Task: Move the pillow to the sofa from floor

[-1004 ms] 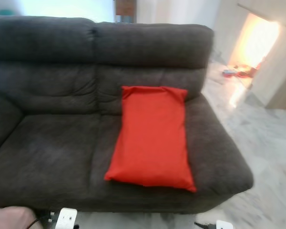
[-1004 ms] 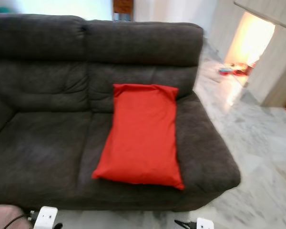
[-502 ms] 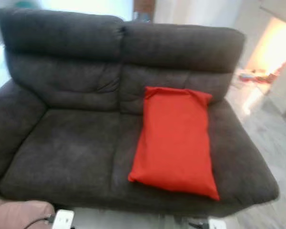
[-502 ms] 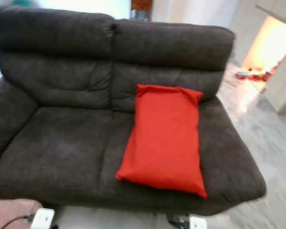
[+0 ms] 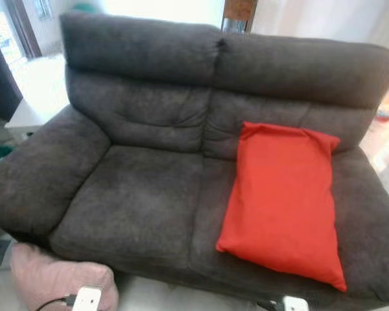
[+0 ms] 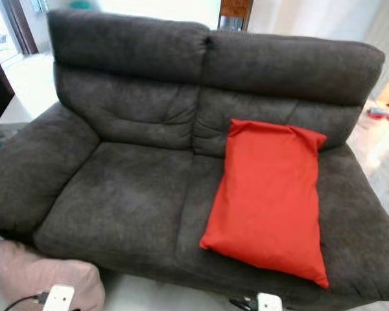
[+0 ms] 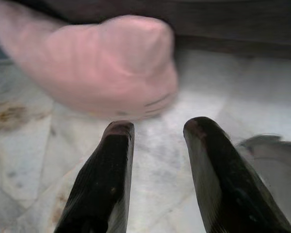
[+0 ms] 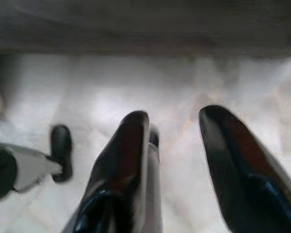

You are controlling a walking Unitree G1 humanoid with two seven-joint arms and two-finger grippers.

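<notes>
Nearest, the left gripper (image 7: 155, 165) hangs low over the pale marble floor (image 7: 174, 160), fingers parted and empty, pointing at a soft pink pillow (image 5: 55, 278) that lies on the floor against the front left corner of the dark grey fabric sofa (image 5: 142, 194). The right gripper (image 8: 177, 160) is likewise parted and empty. Farther back, a red rectangular cushion (image 5: 282, 201) leans at the seat's right end. Judging by this, the pick-up is not yet made; next calls for stooping and closing on the pink pillow.

Marble floor (image 7: 34, 160) pale and veined; wooden chair back (image 5: 239, 9) behind.
</notes>
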